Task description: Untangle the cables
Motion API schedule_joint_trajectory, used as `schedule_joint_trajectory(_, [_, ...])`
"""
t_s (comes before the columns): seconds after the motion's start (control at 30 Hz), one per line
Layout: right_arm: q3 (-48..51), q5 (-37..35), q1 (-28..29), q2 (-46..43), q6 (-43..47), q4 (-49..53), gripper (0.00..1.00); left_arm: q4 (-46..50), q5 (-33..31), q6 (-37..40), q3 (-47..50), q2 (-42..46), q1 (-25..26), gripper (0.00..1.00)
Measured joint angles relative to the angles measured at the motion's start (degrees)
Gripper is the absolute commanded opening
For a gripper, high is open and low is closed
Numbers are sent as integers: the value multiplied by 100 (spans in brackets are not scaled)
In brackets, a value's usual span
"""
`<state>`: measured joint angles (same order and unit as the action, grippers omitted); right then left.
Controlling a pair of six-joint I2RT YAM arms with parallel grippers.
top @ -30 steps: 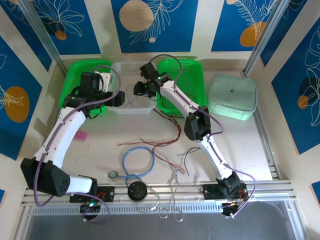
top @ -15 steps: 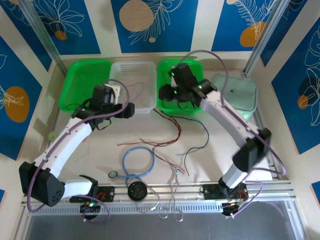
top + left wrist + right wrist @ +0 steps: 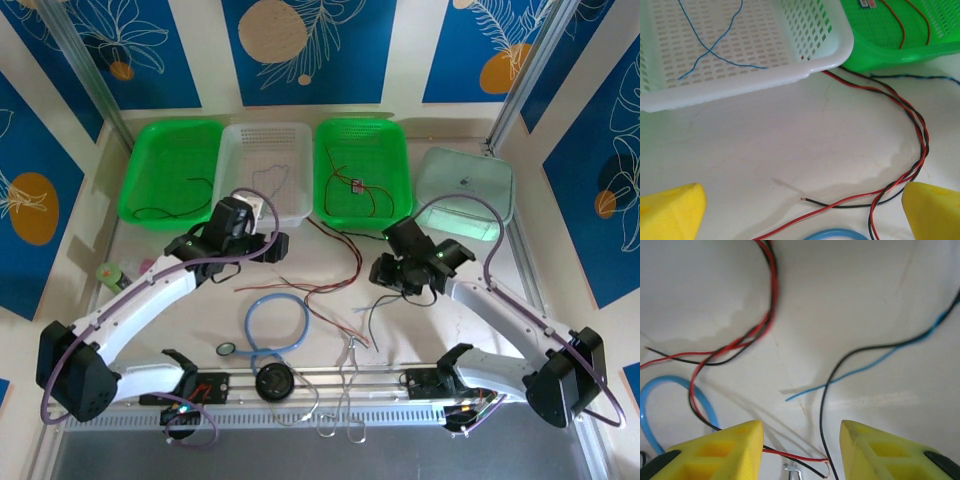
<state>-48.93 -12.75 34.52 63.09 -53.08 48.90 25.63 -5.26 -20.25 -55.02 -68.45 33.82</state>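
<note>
Tangled cables lie on the white table: a twisted red and black pair (image 3: 345, 262) (image 3: 920, 135) (image 3: 765, 315), and to its right a black cable (image 3: 385, 305) (image 3: 822, 410) crossing a thin blue one (image 3: 865, 367). My left gripper (image 3: 265, 243) (image 3: 802, 215) hovers open in front of the white basket, above a bare black cable end (image 3: 805, 199). My right gripper (image 3: 390, 272) (image 3: 801, 450) stands open well above the black and blue cables. The black cable lies on the table below its yellow fingers (image 3: 720, 452) without being pinched.
At the back stand a green basket (image 3: 170, 168) with a black wire, a white basket (image 3: 290, 205) (image 3: 805, 70) with a blue wire (image 3: 715, 45), a green basket (image 3: 395, 150) (image 3: 875, 50) with red wires, and a pale lidded box (image 3: 465, 190). A light-blue tube loop (image 3: 275, 322) lies near the front.
The right arm swung from the back baskets down to the table's middle right, over the cables. The left arm came forward from the left green basket to in front of the white basket.
</note>
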Motion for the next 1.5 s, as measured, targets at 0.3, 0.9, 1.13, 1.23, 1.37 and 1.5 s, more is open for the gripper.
schedule_joint_trajectory(0.3, [1241, 535, -107, -313, -780, -173, 41, -81, -107, -96, 4, 11, 146, 100])
schedule_joint_trajectory(0.9, [1445, 1335, -225, -70, -1923, -1292, 33, -120, -205, -330, 319, 46, 452, 100])
schedule_joint_trajectory(1.13, [1421, 1189, -114, 251, -2129, -1303, 30, -116, -275, -323, 323, 229, 457, 100])
schedule_joint_trajectory(1.23, [1335, 1196, -109, 581, -1969, -1222, 30, -114, -293, -310, 323, 251, 457, 100])
schedule_joint_trajectory(1.37, [1198, 1333, -107, 1071, -1784, -1250, 29, -116, -297, -293, 328, 282, 457, 100])
schedule_joint_trajectory(1.5, [1001, 1519, -81, 1631, -1609, -1357, 25, -103, -297, -275, 330, 328, 457, 100])
